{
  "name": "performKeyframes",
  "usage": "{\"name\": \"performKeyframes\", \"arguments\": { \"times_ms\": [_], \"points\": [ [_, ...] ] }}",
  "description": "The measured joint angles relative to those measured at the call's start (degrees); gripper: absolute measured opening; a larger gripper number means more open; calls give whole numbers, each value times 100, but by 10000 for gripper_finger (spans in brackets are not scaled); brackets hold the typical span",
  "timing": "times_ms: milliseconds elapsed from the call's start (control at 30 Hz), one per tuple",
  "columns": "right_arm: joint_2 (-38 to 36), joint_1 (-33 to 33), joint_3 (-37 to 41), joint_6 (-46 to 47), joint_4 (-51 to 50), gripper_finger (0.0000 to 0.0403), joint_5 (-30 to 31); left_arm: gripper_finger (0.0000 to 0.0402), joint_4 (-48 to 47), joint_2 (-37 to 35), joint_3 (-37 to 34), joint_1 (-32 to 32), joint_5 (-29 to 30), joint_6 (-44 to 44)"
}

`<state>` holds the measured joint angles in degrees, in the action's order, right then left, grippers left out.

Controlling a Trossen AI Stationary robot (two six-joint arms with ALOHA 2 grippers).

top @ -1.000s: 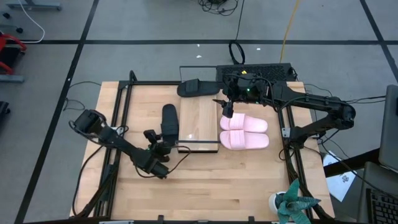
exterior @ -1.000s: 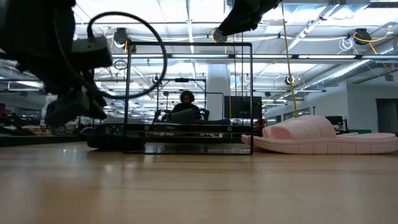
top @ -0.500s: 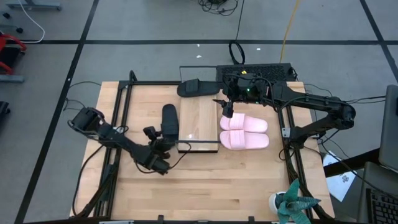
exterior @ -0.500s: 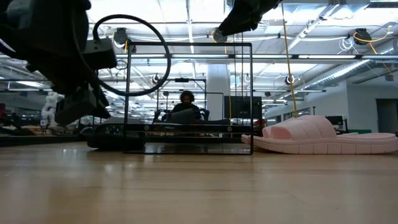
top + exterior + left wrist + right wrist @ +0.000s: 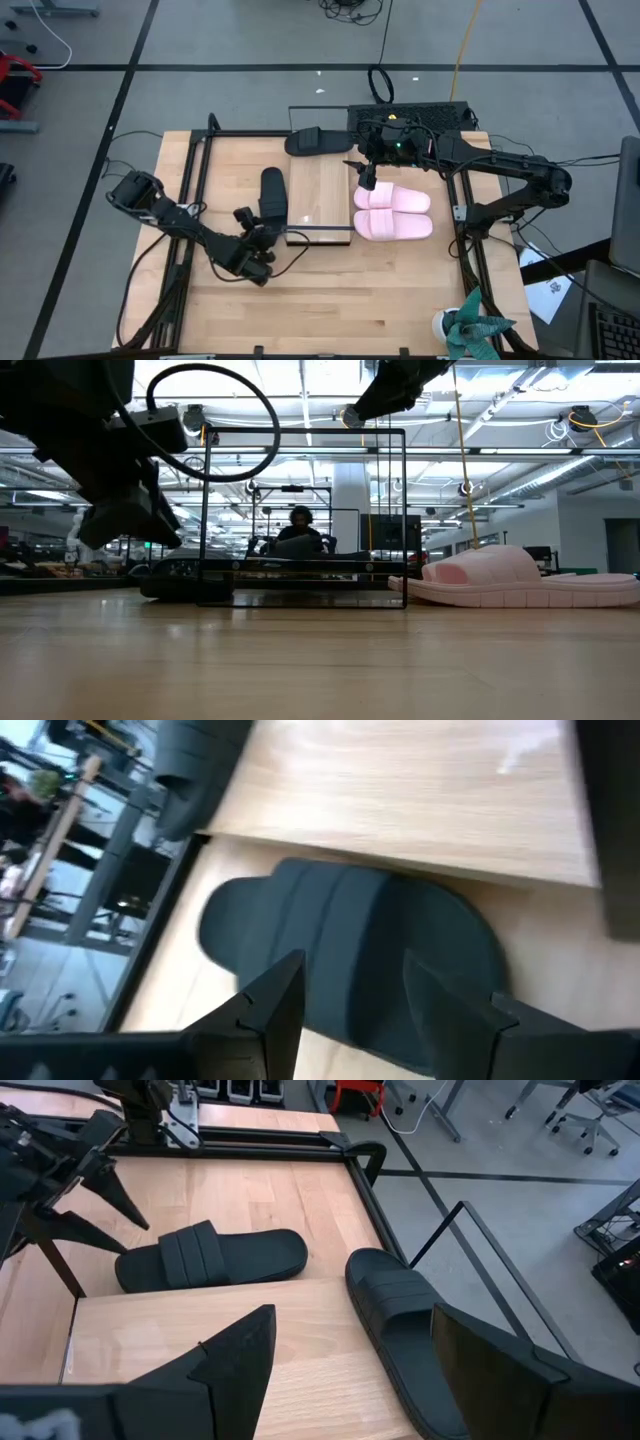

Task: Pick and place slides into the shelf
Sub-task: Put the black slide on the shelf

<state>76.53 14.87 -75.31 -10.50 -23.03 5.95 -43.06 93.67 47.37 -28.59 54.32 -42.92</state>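
One black slide [image 5: 272, 193] lies flat on the table along the left side of the shelf [image 5: 322, 195], a light-wood board in a thin black frame. A second black slide [image 5: 314, 140] lies at the shelf's far end. Two pink slides [image 5: 392, 212] lie side by side to the right of the shelf. My left gripper [image 5: 260, 232] hovers open just above the near end of the first black slide [image 5: 350, 970], its fingers apart over it and touching nothing. My right gripper [image 5: 366, 172] hangs open, high over the shelf's far right side.
The shelf's black frame [image 5: 300, 510] stands upright around the board. Black rails [image 5: 190, 230] run along the table's left and right sides. Free tabletop [image 5: 340, 290] lies toward the near edge. A person sits in the room beyond the table.
My left gripper has turned and tipped a little over the near end of the black slide and stays open. The slides and the right arm have kept still.
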Motion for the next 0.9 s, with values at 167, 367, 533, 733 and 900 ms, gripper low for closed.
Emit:
{"name": "performKeyframes", "arguments": {
  "times_ms": [167,367,533,733,900],
  "points": [
    [0,0,0,17,-1,258,0,177,-5,2,-22,-19,-117,53],
    [0,0,0,59,-2,258,-1,177,167,2,-176,54,-176,110],
    [0,0,139,53,185,258,-1,177,293,2,-199,169,-181,260],
    [0,0,655,46,675,258,-1,177,283,4,-199,314,-194,467],
    [0,0,896,105,957,258,-3,177,283,6,-199,422,-194,575]
  ]
}}
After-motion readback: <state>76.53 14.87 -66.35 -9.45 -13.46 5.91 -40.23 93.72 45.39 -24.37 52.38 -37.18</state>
